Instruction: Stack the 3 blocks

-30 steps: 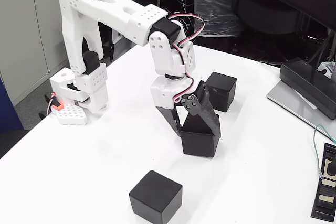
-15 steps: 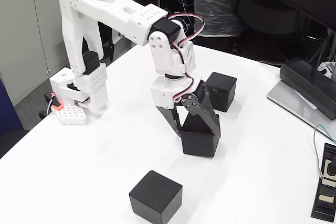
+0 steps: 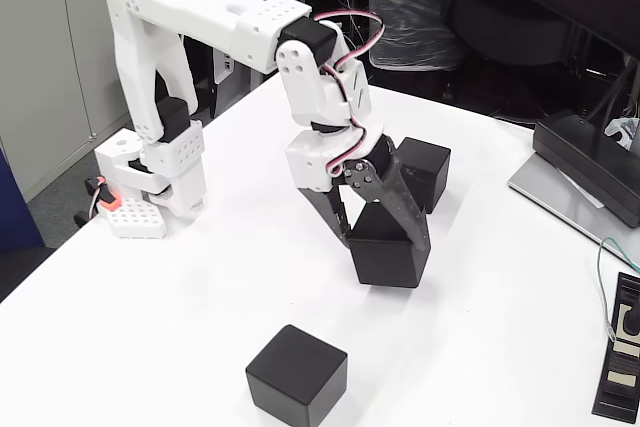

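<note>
Three matte black cubes are on or over the white table (image 3: pixel 180 287). My gripper (image 3: pixel 388 239) is shut on the middle block (image 3: pixel 390 259), which hangs tilted just above the table. A second block (image 3: pixel 422 173) rests behind it, partly hidden by the gripper's fingers. The third block (image 3: pixel 297 374) sits alone near the front edge, well apart from the gripper.
The arm's white base (image 3: pixel 150 182) stands at the table's left edge. A dark laptop or device (image 3: pixel 590 172) lies at the right, and a flat black device with a label (image 3: pixel 622 362) sits at the front right corner with a green cable.
The gripper has lifted the middle block off the table and shifted it slightly right; the block now tilts. The other two blocks have not moved.
</note>
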`<state>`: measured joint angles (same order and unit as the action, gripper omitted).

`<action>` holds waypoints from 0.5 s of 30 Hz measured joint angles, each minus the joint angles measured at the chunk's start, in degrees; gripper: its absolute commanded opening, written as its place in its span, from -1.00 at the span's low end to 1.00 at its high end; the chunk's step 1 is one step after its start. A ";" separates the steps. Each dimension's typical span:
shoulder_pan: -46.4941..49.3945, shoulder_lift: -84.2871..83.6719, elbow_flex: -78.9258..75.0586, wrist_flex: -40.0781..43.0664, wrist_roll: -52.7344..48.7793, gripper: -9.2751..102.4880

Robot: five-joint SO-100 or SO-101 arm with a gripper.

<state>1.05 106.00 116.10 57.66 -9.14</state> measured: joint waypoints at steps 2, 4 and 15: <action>-0.18 1.32 -1.49 2.46 0.70 -0.85; -0.53 1.93 -3.60 4.75 1.32 -0.85; -10.20 2.20 -19.95 17.31 1.85 -0.85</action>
<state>-9.14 108.19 96.15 74.97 -7.29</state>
